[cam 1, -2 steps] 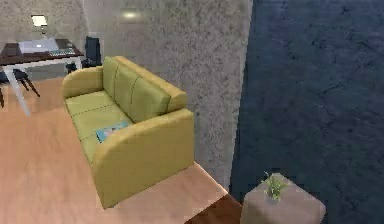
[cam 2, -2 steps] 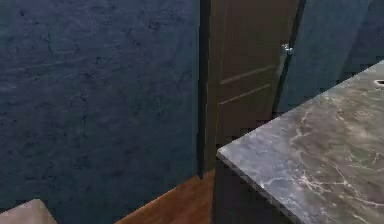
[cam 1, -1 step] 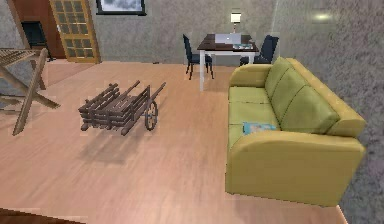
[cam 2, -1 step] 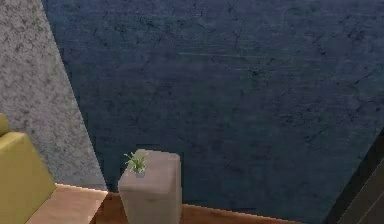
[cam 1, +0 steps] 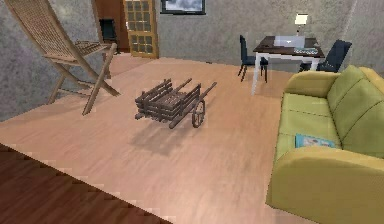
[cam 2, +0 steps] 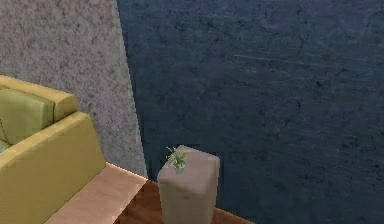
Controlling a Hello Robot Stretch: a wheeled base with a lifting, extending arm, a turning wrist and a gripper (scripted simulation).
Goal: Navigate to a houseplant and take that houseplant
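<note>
- where the grey wall [cam 2: 70, 70] meets the dark blue wall [cam 2: 260, 90] in the arm side view, the houseplant [cam 2: 177, 157] shows as a small green sprig on top of a tall pale grey block planter [cam 2: 190, 188], near its top left corner.
- planter stands on dark floor, just beside the edge of a light wood floor strip [cam 2: 95, 203]; blue wall behind it.
- yellow-green sofa [cam 2: 40, 150] at that view's left, apart from the planter.
- jaws: can't tell their state.
- fwd view: sofa [cam 1: 335, 125] at right w/ a flat blue item [cam 1: 312, 141] on its seat; wooden cart [cam 1: 176, 102] mid-floor; folding wooden chair [cam 1: 68, 50] at left.
- far back: worktop [cam 1: 287, 47] w/ a lamp [cam 1: 301, 20] on it, dark chair [cam 1: 245, 55] at its left, second dark chair [cam 1: 335, 55] at its right; door [cam 1: 140, 28] w/ glass panes further left.
</note>
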